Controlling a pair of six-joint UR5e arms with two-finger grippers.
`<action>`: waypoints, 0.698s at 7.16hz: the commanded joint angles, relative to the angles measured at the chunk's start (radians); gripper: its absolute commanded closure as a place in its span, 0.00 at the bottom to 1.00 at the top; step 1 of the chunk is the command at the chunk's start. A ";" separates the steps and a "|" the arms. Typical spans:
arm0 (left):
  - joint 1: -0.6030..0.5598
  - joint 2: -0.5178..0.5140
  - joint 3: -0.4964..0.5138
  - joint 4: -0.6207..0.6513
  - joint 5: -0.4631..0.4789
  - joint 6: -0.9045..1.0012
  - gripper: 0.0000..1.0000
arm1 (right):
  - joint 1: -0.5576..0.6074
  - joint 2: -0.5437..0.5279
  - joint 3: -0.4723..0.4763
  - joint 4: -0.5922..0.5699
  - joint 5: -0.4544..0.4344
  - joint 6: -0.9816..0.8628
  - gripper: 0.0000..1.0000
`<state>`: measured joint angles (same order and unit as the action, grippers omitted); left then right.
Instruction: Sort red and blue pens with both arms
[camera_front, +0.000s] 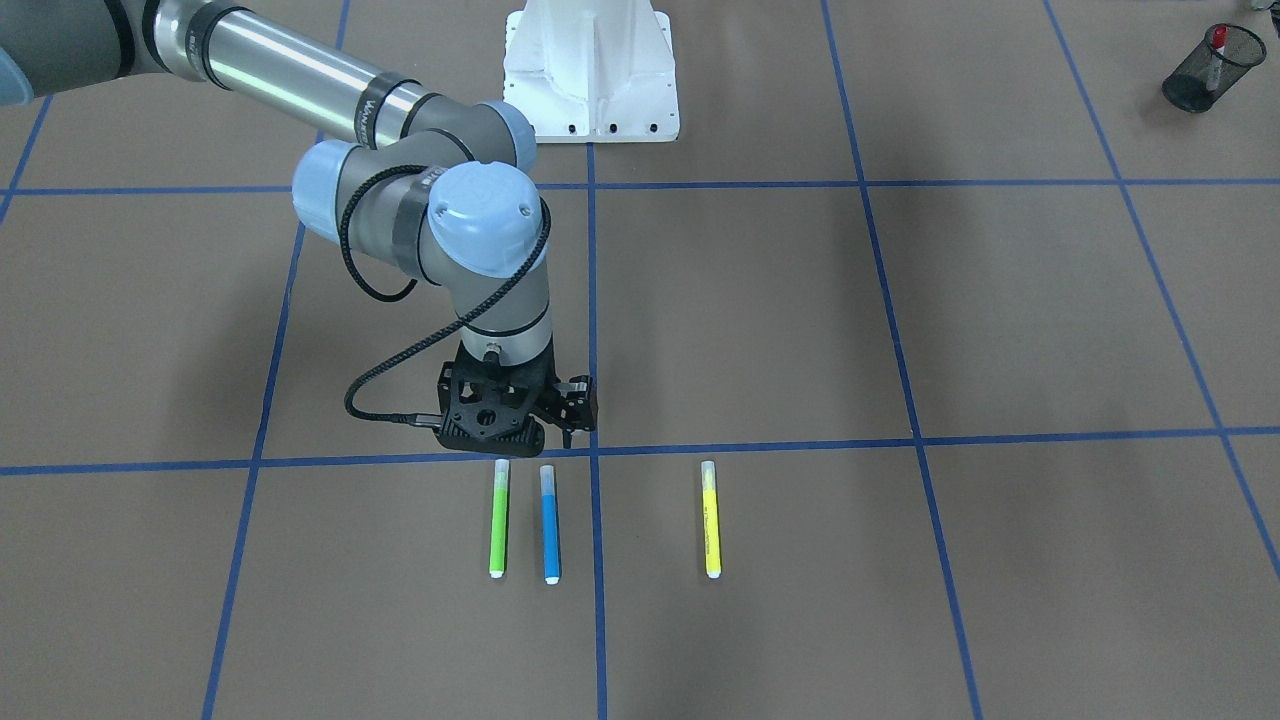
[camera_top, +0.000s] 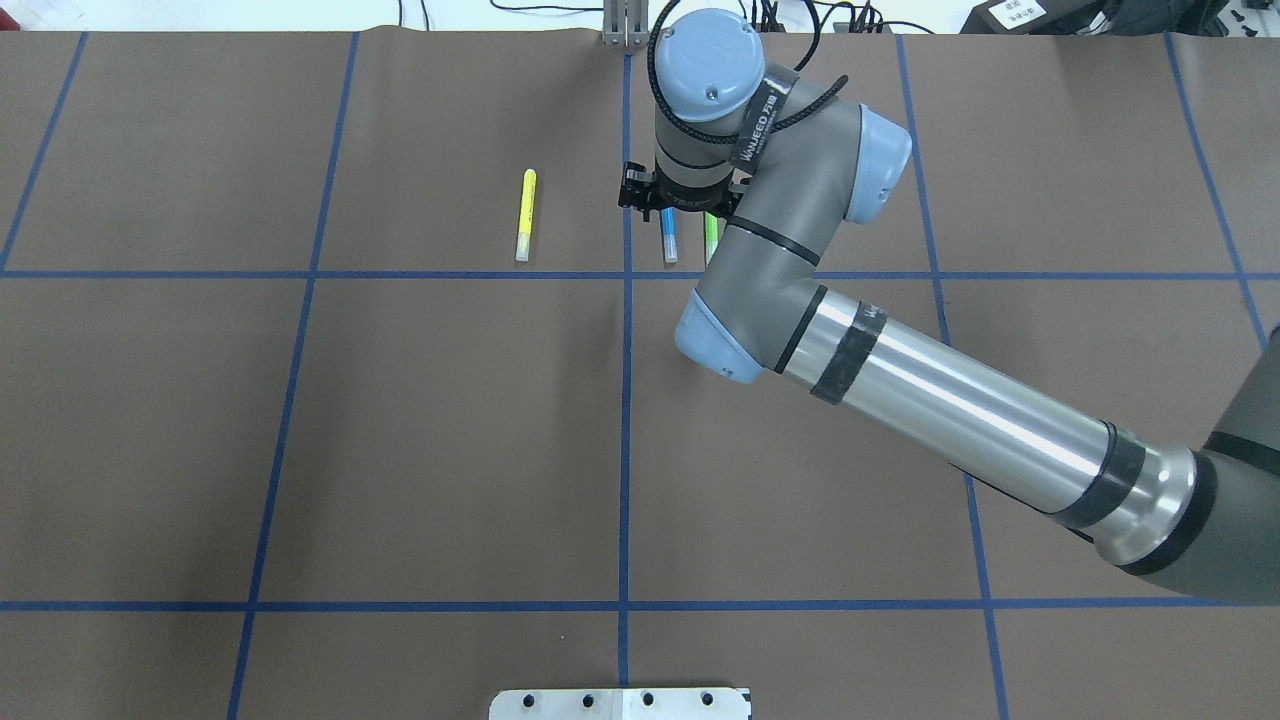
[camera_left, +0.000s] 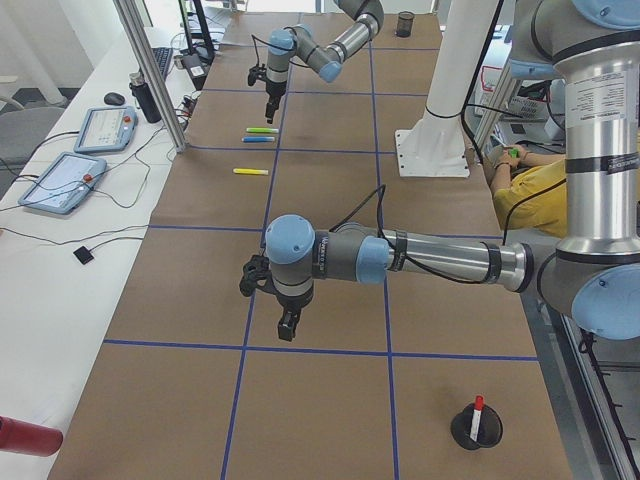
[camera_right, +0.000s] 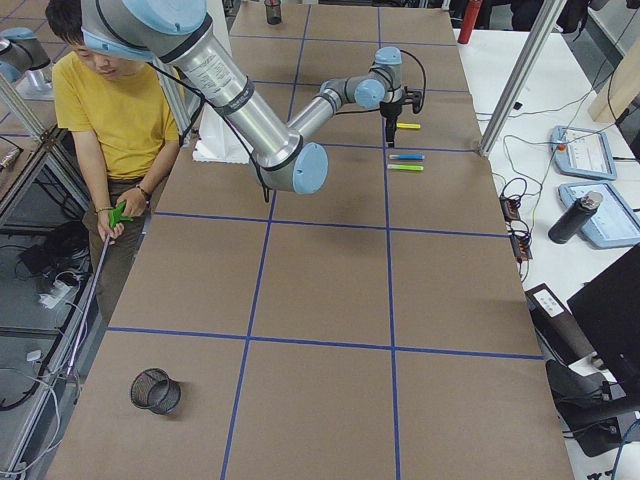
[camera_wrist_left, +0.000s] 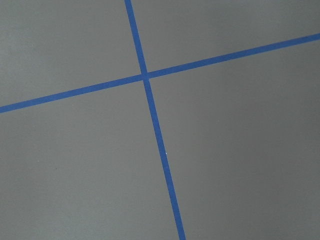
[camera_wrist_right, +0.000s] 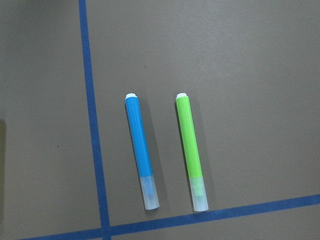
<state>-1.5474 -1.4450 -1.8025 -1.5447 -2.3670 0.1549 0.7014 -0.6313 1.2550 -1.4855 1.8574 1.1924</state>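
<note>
The blue pen (camera_front: 550, 525) lies flat on the brown table between a green marker (camera_front: 499, 518) and a blue tape line, and shows in full in the right wrist view (camera_wrist_right: 139, 150). My right gripper (camera_front: 490, 438) hangs just behind the pens' capped ends; its fingers are open. The red pen (camera_front: 1217, 42) stands in a black mesh cup (camera_front: 1203, 72) at the table's left end. My left gripper (camera_left: 289, 325) hovers over bare table near that cup (camera_left: 478, 428), seen only from the side, so I cannot tell its state.
A yellow marker (camera_front: 711, 520) lies to the left of the blue pen. A second mesh cup (camera_right: 155, 390) stands upright at the table's right end. The white robot pedestal (camera_front: 590, 70) stands mid-table at the robot's edge. A person in a yellow shirt (camera_right: 110, 110) stands beside it.
</note>
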 joint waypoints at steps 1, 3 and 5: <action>0.000 -0.002 0.000 -0.006 0.000 0.000 0.00 | 0.026 0.068 -0.127 0.001 0.083 -0.115 0.00; 0.000 -0.003 0.026 -0.063 0.000 0.000 0.00 | 0.020 0.081 -0.224 0.145 0.088 -0.106 0.00; 0.000 -0.002 0.049 -0.098 0.000 0.000 0.00 | -0.003 0.064 -0.241 0.214 0.069 -0.091 0.01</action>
<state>-1.5478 -1.4470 -1.7660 -1.6239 -2.3669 0.1549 0.7132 -0.5581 1.0265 -1.3222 1.9386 1.0899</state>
